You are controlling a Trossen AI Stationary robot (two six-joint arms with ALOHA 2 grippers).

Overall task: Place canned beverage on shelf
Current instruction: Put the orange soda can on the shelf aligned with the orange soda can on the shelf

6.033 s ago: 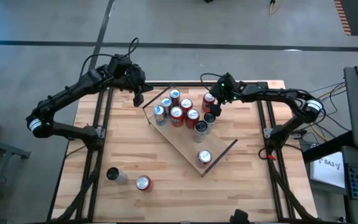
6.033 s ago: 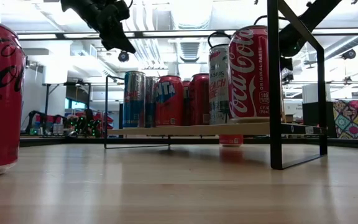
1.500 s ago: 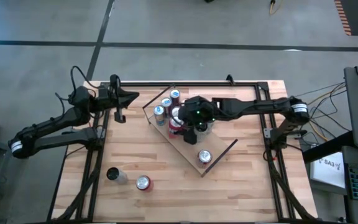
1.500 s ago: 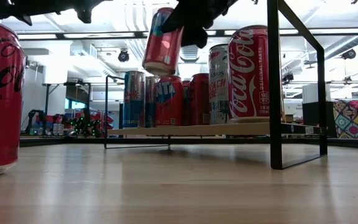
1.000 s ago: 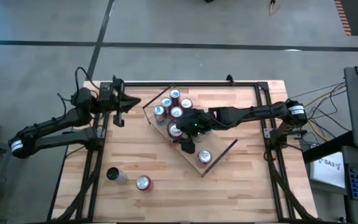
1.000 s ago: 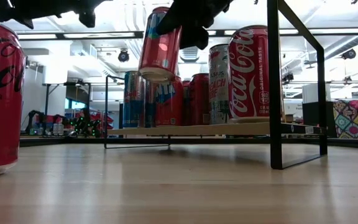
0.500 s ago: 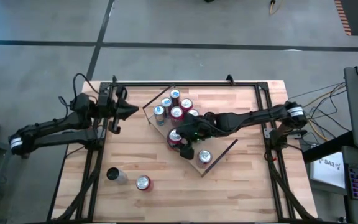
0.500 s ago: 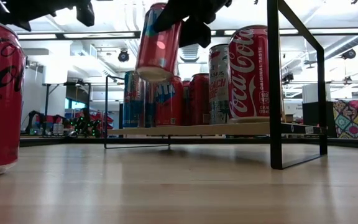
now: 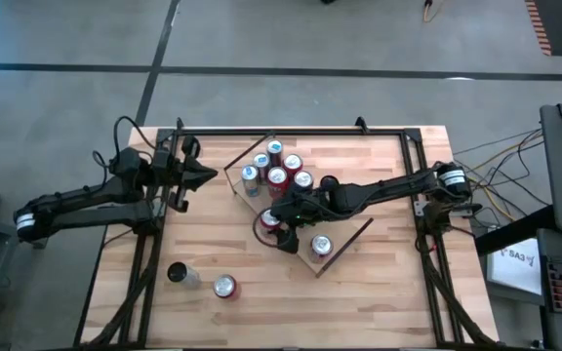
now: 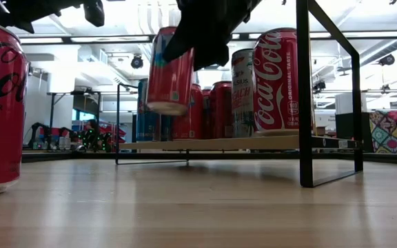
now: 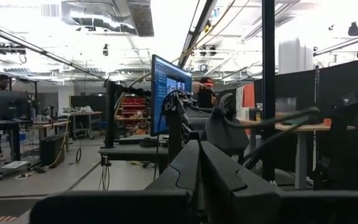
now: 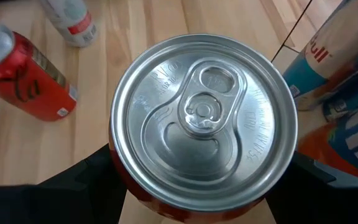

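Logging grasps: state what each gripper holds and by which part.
The right gripper holds a red can by its upper sides, fingers flanking it, clear of the shelf. The left gripper holds nothing.

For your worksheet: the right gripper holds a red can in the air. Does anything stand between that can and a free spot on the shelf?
Nothing visible does. The right gripper holds the red can above the shelf edge; bare board lies beside it, between the can cluster and a lone can.
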